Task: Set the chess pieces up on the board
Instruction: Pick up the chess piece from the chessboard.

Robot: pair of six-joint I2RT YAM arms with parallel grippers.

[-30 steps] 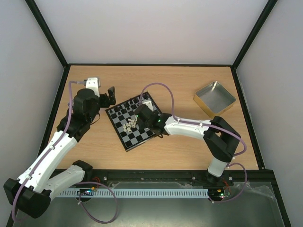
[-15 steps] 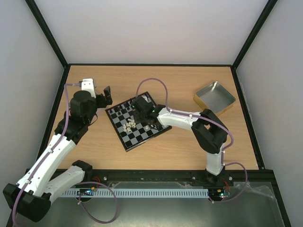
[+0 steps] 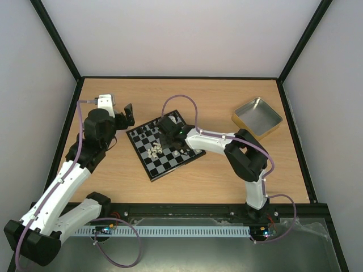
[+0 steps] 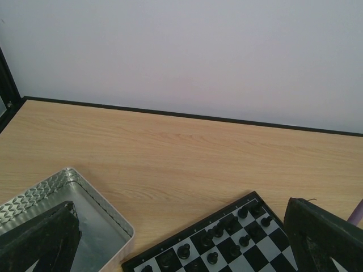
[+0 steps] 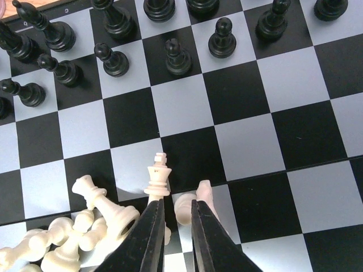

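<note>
- Our right tool (image 5: 176,202) is nearly closed over the white pieces (image 5: 108,212) heaped on the board (image 5: 249,136); we cannot tell if it grips one.
- Our left tool (image 4: 181,205) gapes empty.
- We judge the pieces light, slick and tippy: pinch the waist.

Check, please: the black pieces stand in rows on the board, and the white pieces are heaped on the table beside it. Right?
No. The white pieces are heaped on the board itself, not on the table, as the right wrist view shows. The black pieces do stand in rows.
</note>
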